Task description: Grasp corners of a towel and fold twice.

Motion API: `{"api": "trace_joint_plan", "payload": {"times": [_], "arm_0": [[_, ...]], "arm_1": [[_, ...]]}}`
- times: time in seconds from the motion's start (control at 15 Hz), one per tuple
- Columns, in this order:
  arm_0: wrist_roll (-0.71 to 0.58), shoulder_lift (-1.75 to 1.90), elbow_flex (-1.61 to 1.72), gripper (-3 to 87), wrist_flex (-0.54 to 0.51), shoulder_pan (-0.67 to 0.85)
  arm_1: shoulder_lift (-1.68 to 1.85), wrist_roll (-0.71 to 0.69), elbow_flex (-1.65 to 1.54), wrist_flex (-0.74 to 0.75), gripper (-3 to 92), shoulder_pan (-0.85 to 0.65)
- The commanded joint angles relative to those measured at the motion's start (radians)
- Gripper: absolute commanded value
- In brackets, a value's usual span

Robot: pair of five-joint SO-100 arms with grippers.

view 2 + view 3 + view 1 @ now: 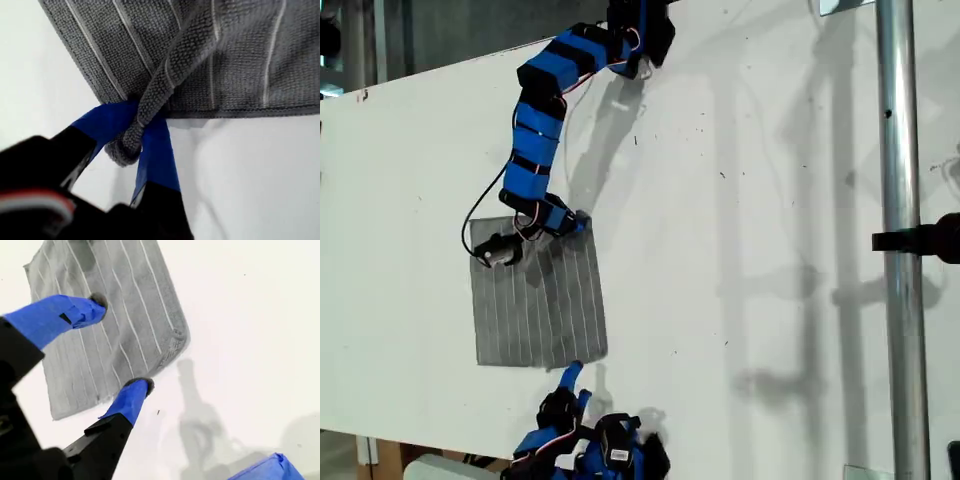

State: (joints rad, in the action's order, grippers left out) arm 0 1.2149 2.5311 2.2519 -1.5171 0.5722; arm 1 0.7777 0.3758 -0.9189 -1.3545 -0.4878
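Observation:
The gray striped towel (540, 310) lies mostly flat on the white table, left of centre in the exterior view. My first gripper (572, 224) reaches in from the far edge and is shut on the towel's far right corner in that view. In the first wrist view the pinched corner (122, 150) is bunched between the blue fingers (157, 150), and a ridge of towel (225, 60) rises from it. My second gripper (570, 378) is at the towel's near edge, close to its near right corner. In the second wrist view it (122, 345) is open, nothing between its fingers, with the towel (125, 315) beyond.
A vertical metal pole (900, 240) with a black clamp (930, 238) stands at the exterior view's right. The first arm's base (640, 30) sits at the table's far edge, the second arm's base (605, 450) at the near edge. Bare white table (750, 250) lies between towel and pole.

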Motion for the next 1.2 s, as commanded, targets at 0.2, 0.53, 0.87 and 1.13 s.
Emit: {"api": "trace_joint_plan", "payload": {"times": [0.2,0.53,0.87,1.13], "arm_0": [[0.006,-0.278,-0.153,25.0,0.130,-0.049],[-0.063,-0.776,-0.408,30.7,0.143,-0.064],[-0.048,-1.039,-0.449,31.1,0.198,-0.012],[-0.055,-1.301,-0.522,28.7,0.176,0.032]], "arm_1": [[0.161,0.009,-0.170,0.014,-0.2,-0.009],[0.186,0.018,-0.178,0.029,-0.2,-0.003],[0.232,0.028,-0.178,0.026,-0.2,0.008],[0.296,0.037,-0.189,0.014,-0.2,0.020]]}}
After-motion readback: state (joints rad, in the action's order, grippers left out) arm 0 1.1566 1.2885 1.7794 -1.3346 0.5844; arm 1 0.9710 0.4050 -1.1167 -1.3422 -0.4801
